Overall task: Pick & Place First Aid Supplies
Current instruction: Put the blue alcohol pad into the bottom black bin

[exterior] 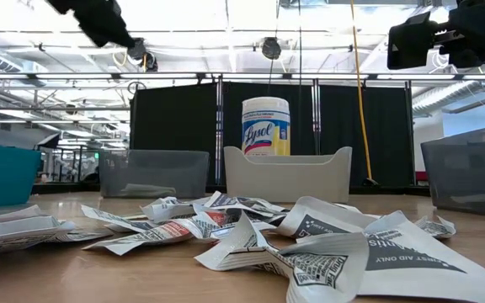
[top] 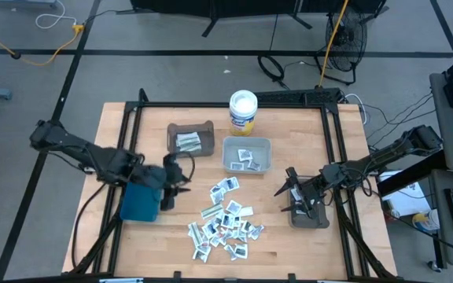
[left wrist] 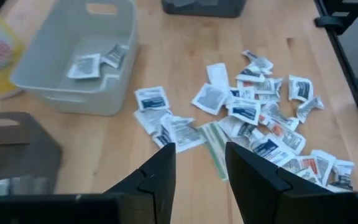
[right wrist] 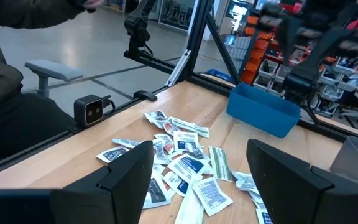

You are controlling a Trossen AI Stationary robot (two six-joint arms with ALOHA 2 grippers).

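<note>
- Nearest the front edge of the table, most of the first aid supplies (top: 225, 220) lay in a loose scattered pile of small packets, not yet sorted; this looked like the bulk of the work left.
- Just left of the pile, the left gripper (top: 170, 182) hovered beside a blue bin (top: 140, 202), its fingers (left wrist: 157, 180) partly apart with nothing between them.
- Right of the pile, the right gripper (top: 292, 192) waited over a dark grey bin (top: 308, 218), its fingers spread wide and empty.
- Farther back, a pale grey bin (top: 247, 144) held a few packets, and a brown bin (top: 189, 128) held some greenish strips.
- Behind these stood a white tub (top: 243, 111).
</note>
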